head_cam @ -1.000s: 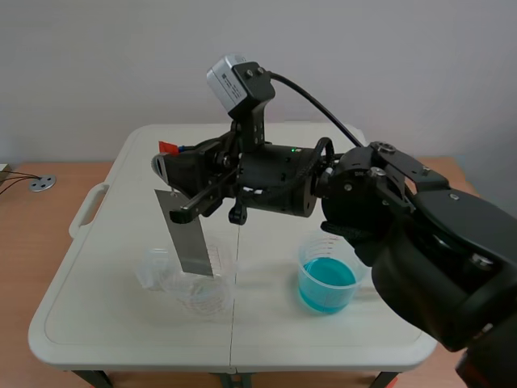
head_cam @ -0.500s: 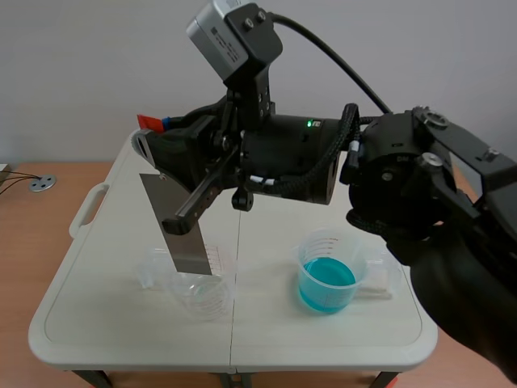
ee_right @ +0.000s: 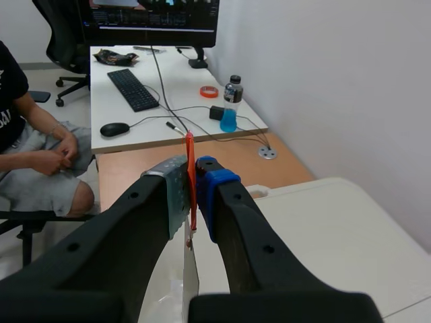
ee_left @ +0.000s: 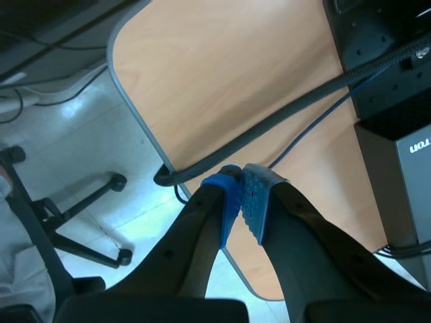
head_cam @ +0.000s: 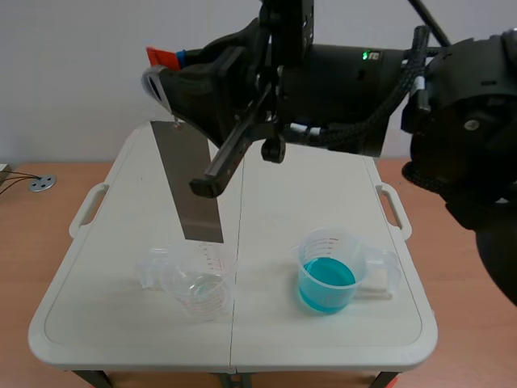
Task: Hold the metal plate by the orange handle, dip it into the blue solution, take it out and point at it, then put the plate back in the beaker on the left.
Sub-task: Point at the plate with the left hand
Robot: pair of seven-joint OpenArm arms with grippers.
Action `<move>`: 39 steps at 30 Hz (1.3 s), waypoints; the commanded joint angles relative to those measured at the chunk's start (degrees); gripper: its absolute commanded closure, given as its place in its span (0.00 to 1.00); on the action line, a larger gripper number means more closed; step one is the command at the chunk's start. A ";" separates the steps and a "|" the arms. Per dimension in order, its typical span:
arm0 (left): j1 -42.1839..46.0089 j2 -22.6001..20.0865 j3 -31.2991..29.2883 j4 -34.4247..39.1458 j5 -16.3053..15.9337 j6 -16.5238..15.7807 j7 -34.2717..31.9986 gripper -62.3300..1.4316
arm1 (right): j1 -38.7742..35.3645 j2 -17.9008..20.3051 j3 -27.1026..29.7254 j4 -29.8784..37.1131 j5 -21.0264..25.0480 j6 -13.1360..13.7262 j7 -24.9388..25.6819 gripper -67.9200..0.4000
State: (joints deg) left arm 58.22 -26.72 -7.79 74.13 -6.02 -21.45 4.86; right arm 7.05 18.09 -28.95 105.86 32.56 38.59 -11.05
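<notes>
- gripping the orange handle (ee_right: 190, 156) in the right gripper (ee_right: 193, 180), both pads clamped flat against it, with the metal plate (head_cam: 190, 182) hanging below at a slight tilt.
- holding that plate high in the air, its lower edge above and apart from the empty clear beaker (head_cam: 198, 289) on the left of the tabletop (head_cam: 105, 315).
- probably at the carry toward the dip, though cannot tell from here whether the plate has been wet already.
- to do it well: travel sideways at this height to the beaker of blue solution (head_cam: 355, 250) on the right, and clear both rims on the way.
- centre the lower edge over the blue solution (head_cam: 327, 284) before lowering, then go straight down rather than at a slant.
- move slowly near the rim; looks like a light plastic beaker, likely to slide or tip if knocked.
- expect some swing from a thin plate held only at its top; pause before descending.
- left gripper (ee_left: 244, 195) closed on nothing, pads pressed together, aimed away from the tabletop at a wooden desk (ee_left: 222, 81), a black cable (ee_left: 269, 121) and an office chair (ee_left: 81, 215); needed later for pointing.
- beyond the plate in the right wrist view, well apart: a seated person (ee_right: 34, 155), a keyboard (ee_right: 133, 89), a mouse (ee_right: 114, 128) and a drink bottle (ee_right: 230, 104).
- nearest obstacles on the path: only the two beaker rims and the side handle of the blue one.
</notes>
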 commanded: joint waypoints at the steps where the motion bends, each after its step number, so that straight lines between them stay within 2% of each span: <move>1: 0.33 -0.02 0.00 1.01 -0.11 -0.31 -0.33 0.95 | -0.11 0.98 1.42 2.08 1.20 -0.22 0.74 0.98; 7: 0.31 -1.31 -1.20 3.67 -0.11 -0.31 -0.35 0.95 | -2.45 4.35 5.38 5.75 3.78 -0.20 0.63 0.98; 18: 0.33 -1.92 -12.52 13.60 -0.13 -0.28 -0.35 0.95 | -7.41 11.04 14.34 7.34 10.14 -0.15 0.72 0.98; 25: 0.28 -1.92 -15.50 20.35 -0.13 -0.28 -0.59 0.95 | -11.10 14.71 20.22 7.34 13.31 0.48 1.33 0.98; 30: -1.42 -1.90 -15.47 24.76 -0.15 -0.31 -0.57 0.95 | -13.75 15.91 24.17 7.34 13.86 0.70 1.51 0.98; 33: -3.56 -1.90 -15.47 26.75 -0.15 -0.31 -0.61 0.95 | -14.99 15.89 26.18 7.34 13.88 2.03 1.49 0.98; 39: -10.88 -1.92 -14.91 28.74 -0.35 -1.27 -0.94 0.95 | -15.93 15.87 27.56 7.34 13.79 2.56 1.07 0.98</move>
State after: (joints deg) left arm 48.36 -28.73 -23.09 102.28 -6.00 -22.57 4.82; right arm -9.58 33.52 -1.87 112.29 45.52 41.04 -10.66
